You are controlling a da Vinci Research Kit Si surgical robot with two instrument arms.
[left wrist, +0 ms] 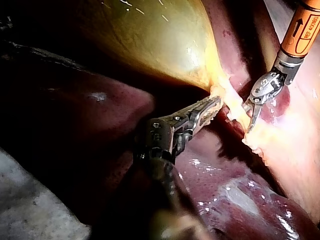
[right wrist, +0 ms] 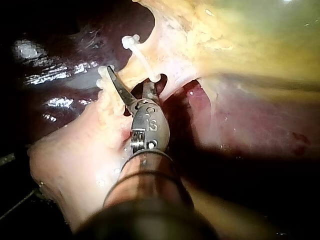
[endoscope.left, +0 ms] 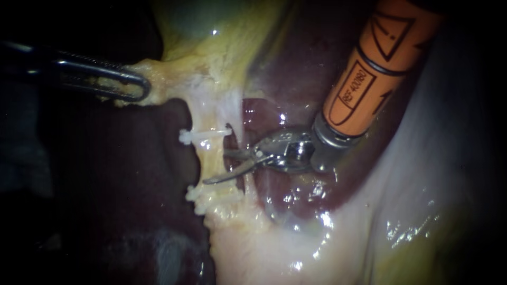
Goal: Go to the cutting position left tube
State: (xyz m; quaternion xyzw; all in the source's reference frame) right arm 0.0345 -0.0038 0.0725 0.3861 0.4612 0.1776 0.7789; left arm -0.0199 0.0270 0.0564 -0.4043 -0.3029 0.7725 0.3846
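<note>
1. The left tool (endoscope.left: pixel 134 84) comes in from the left of the endoscope view. Its jaws are clenched on a fold of yellowish tissue at the narrow end of the gallbladder (endoscope.left: pixel 211 31).
2. The left wrist view shows the same hold. The left tool (left wrist: pixel 207 110) has its ridged jaws closed on the pale tissue just below the yellow-green gallbladder (left wrist: pixel 155 40), and dark red liver (left wrist: pixel 225 185) lies under and beside it.
3. The tube (endoscope.left: pixel 208 158) is a pale strand that runs down from the held tissue to the fatty tissue below, against the liver (endoscope.left: pixel 296 84).
4. Two white clips sit across the tube, an upper clip (endoscope.left: pixel 203 136) and a lower clip (endoscope.left: pixel 203 194), well apart from each other.
5. The right tool (endoscope.left: pixel 217 167) has an orange shaft and enters from the upper right. It ends in two thin curved blades that are released, with a clear gap between them.
6. The blades sit at the stretch of tube between the clips. The lower blade reaches across the tube just above the lower clip, and the upper blade's tip lies at the tube's near edge (whether it touches the tube cannot be told).
7. In the right wrist view the right tool (right wrist: pixel 130 77) also stands open. The longer blade lies beside one clip, the shorter blade points toward the other clip (right wrist: pixel 137 52), and the tube (right wrist: pixel 140 67) is just ahead of them.
</note>
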